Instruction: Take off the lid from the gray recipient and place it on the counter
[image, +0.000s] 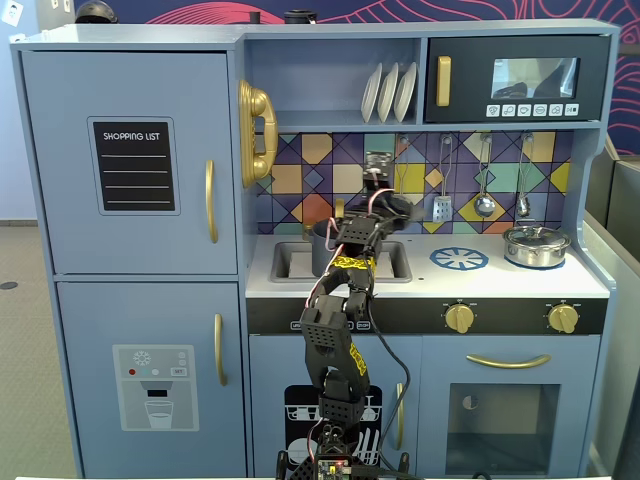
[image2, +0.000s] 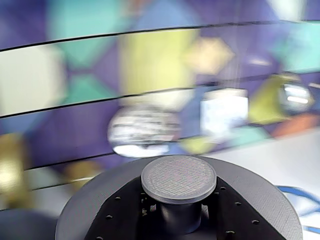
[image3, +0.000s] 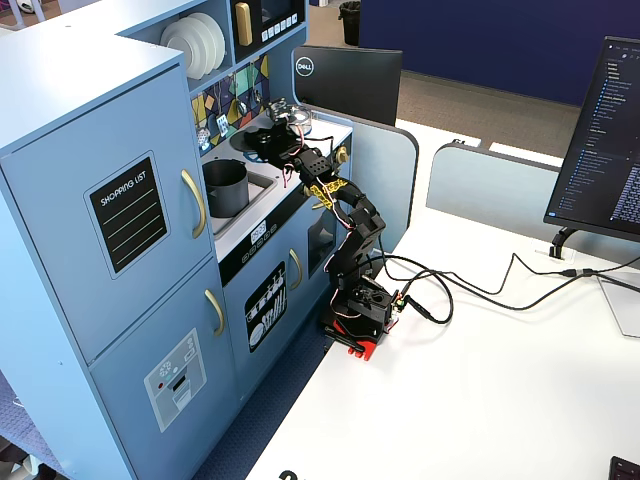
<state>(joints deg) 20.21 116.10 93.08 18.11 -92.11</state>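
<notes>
Gray lid (image2: 179, 177) is gripped by its knob in my gripper (image3: 262, 138); I should lower it flat onto the bench (image: 480, 280).

Lid knob close up, held against a blurred tile wall

The dark gray lid (image2: 90, 210) fills the bottom of the wrist view, its round knob (image2: 178, 178) at 6 o'clock from centre, flat top finely textured, on a short stem. Black gripper (image2: 180, 220) parts with small holes lie on the lid on either side of the stem; how the jaws stand cannot be told. Behind, out of focus, is a backsplash (image2: 75, 75) of yellow, teal and purple tiles, a hanging utensil (image2: 144, 130) near centre, and white counter (image2: 280, 160) at 4 o'clock.
</notes>
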